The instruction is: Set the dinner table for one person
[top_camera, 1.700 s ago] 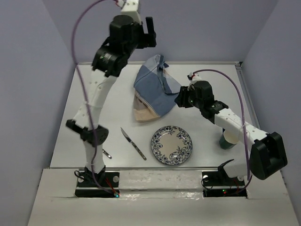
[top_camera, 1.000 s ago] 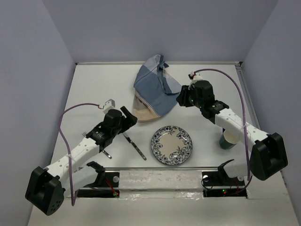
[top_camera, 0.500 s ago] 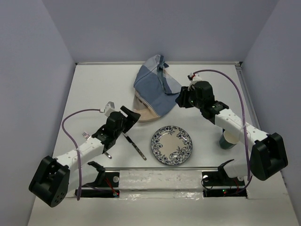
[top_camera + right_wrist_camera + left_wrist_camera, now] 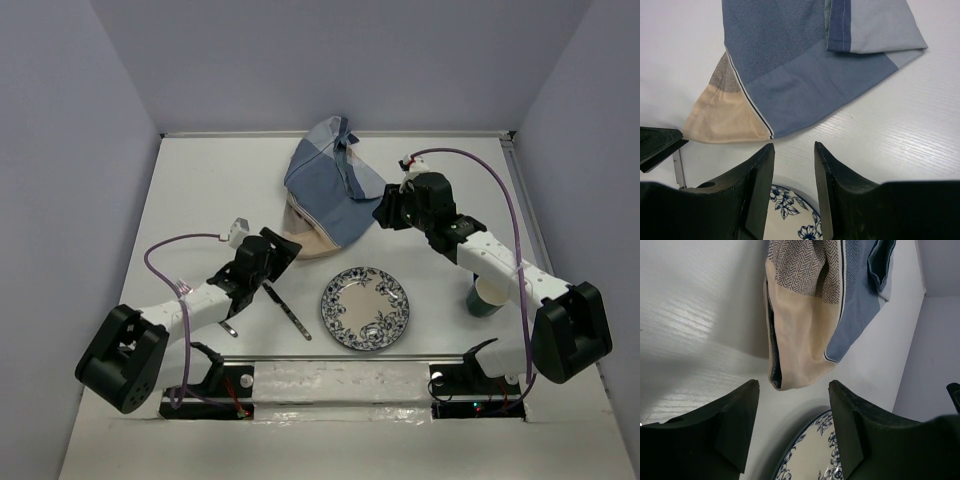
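Now my left fingers (image 4: 735,432) and right fingers (image 4: 756,192) are both open and empty. I should pinch opposite corners of the crumpled placemat (image 4: 325,195) and spread it evenly on the desk (image 4: 200,190).

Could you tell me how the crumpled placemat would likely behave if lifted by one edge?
The placemat will probably be floppy: it lies folded over itself, corners doubled back. It looks like thin woven cloth, so likely light and would drape from the pinch. Pushed, it may bunch rather than slide on the table.
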Robot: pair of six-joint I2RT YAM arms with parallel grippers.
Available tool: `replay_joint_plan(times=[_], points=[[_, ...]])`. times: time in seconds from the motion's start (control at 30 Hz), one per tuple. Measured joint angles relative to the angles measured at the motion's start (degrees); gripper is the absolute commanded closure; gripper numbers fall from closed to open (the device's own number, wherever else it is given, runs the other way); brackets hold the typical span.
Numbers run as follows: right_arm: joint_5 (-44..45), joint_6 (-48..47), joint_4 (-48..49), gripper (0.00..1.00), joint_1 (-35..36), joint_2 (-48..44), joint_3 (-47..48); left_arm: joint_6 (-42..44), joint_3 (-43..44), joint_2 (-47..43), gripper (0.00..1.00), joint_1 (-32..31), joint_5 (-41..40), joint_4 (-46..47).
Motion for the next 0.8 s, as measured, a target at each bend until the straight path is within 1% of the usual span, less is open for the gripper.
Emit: replay_joint_plan(times=[0.07,0.4,0.53,0.67,0.8], points=[[-0.1,0.0,0.0,0.56,0.0,0.0,0.0,-0.2,0.0,0.7,0.35,0.0,0.0,0.5],[-0.2,0.0,0.4,0.55,0.0,1.4,0.0,-1.5,0.0,3.8,0.46,0.0,-0.3,2.9],[-0.7,-0.9,0.4,0.5,0.0,3.5,0.1,-1.8,0.0,3.9,0.47,0.0,-0.8,4.0],[-2.3,-3.1,0.0,0.41,0.0,6.6,1.7,-1.9,0.0,4.2,0.5,0.0,-1.3,5.4],[-2.7,-6.2,-1.4,0.38,0.0,12.4,7.0,-1.9,0.0,4.3,0.52,0.0,-1.7,6.7]])
